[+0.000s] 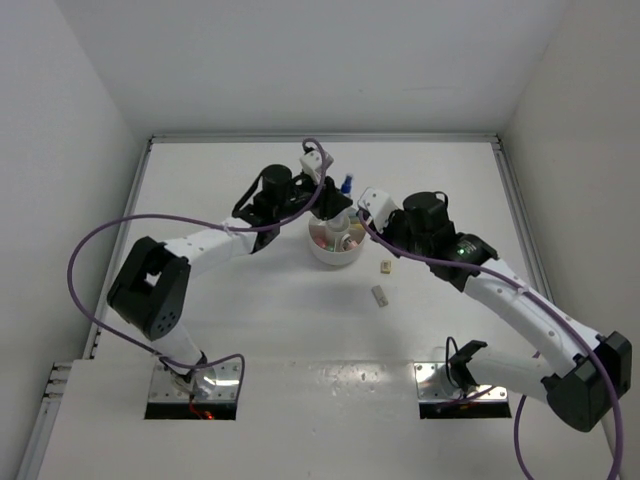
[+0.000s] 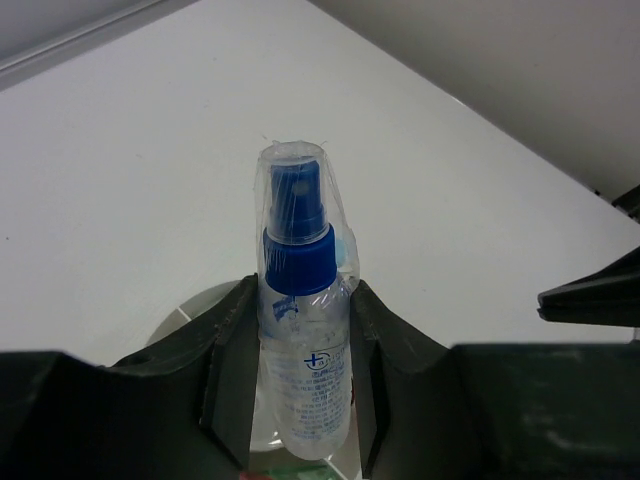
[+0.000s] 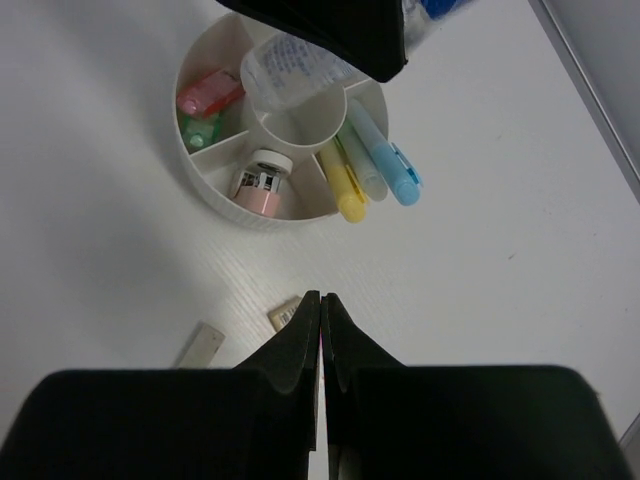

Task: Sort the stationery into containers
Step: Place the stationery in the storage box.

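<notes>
The left tool (image 2: 302, 292) pinches a small clear spray bottle (image 2: 298, 262) on both sides of its body. The bottle has a blue cap and a thin plastic wrap around the top, and it stands nearly upright between the dark fingers (image 2: 232, 340).

In the right wrist view, the lower end of the bottle hangs over the white organiser (image 3: 205, 188), at about 12 o'clock from the central round well. I cannot tell if the bottle already touches the organiser or is only above it, because the left tool covers part of it.

In the same view, the wedge at 4 o'clock holds a yellow marker (image 3: 343, 188), a green marker (image 3: 361, 163) and a light blue marker (image 3: 393, 166). They lie side by side, and their ends stick out over the rim. The wedge at 6 o'clock holds a small pink item (image 3: 260, 182) with a white cap. The wedge at 9 o'clock holds a pink piece (image 3: 210, 92) and a green piece (image 3: 200, 128).

The right tool (image 3: 320, 300) has its two fingers pressed together with nothing between them. It is above the white worktop (image 1: 250, 330), at 6 o'clock from the organiser. A tan block (image 3: 285, 313) lies on the worktop just beside its tip, and a pale flat block (image 3: 200, 345) lies a little more to the left. Both are outside the organiser.
</notes>
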`<act>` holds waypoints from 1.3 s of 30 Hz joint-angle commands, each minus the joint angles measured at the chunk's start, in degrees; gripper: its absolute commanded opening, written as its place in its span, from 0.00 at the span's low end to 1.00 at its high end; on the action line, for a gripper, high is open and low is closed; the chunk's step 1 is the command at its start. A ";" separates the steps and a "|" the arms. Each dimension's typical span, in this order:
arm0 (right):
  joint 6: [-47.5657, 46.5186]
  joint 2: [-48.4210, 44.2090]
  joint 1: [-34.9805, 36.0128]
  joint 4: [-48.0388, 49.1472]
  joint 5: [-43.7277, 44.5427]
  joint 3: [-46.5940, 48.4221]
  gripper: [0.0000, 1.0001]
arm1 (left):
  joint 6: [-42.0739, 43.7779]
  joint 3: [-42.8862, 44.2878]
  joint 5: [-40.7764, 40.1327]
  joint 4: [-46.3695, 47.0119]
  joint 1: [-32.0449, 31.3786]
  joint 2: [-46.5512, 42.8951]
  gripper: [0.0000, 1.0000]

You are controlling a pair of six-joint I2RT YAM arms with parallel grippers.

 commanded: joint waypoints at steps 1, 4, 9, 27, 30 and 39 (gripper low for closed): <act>-0.83 0.43 -0.21 2.03 0.33 -0.49 0.00 | 4.05 2.16 -5.40 8.22 -1.36 -0.02 0.00; -0.83 0.43 -0.21 2.03 0.33 -0.49 0.00 | 4.58 2.16 -7.17 9.37 -2.68 2.42 0.00; -0.83 0.96 -0.21 2.03 0.33 -0.49 0.00 | 2.74 2.86 -10.07 12.80 -2.68 5.60 0.00; -1.36 0.96 -0.21 2.03 0.86 -0.49 0.03 | 3.08 1.72 -12.27 12.37 -3.74 8.42 0.07; -1.36 0.96 -0.21 2.03 0.86 -0.49 0.03 | 3.09 1.10 -12.88 12.36 -3.74 7.81 0.08; -1.36 0.96 -0.21 2.03 0.86 -0.49 0.03 | 3.62 -1.44 -14.11 11.75 -3.74 6.57 0.09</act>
